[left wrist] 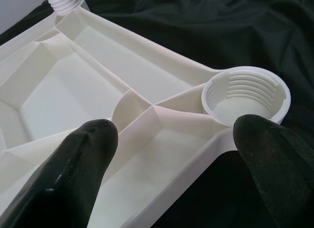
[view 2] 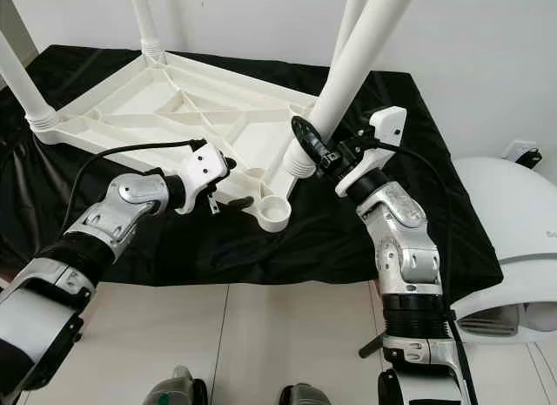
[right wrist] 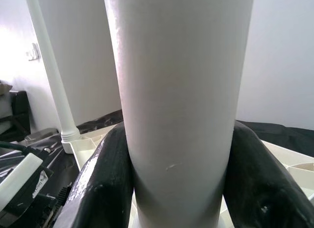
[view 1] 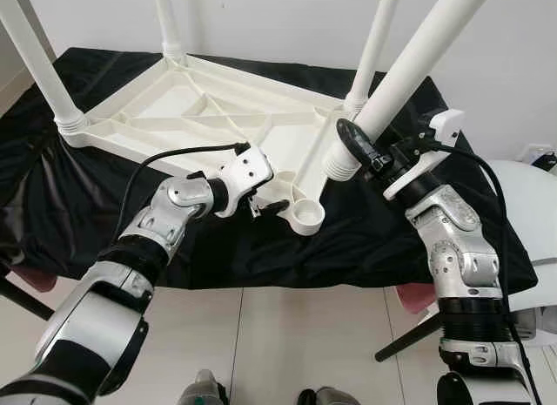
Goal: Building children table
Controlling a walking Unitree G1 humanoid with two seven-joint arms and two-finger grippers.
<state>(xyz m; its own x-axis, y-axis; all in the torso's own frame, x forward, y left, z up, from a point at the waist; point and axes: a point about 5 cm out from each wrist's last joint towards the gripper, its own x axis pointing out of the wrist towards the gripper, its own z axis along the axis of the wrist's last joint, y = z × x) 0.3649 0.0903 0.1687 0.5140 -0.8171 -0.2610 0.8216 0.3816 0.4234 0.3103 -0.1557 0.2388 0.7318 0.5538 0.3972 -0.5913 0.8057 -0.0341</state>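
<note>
Lying upside down on a black cloth (view 1: 78, 205) draped over the surface, the white plastic tabletop (view 1: 218, 118) shows its ribbed, moulded underside. Three smooth round legs (view 1: 35, 57) already stand up from its left, far and right corners. At the near corner sits an empty threaded socket (view 1: 307, 217), a short ring with grooves inside. The right hand (view 1: 365, 152) grips a fourth leg (view 1: 409, 70), a matte white tube, tilted with its ridged lower end just right of the socket. The left hand (view 1: 265, 206), fingers spread wide, straddles the tabletop's near edge beside the socket.
</note>
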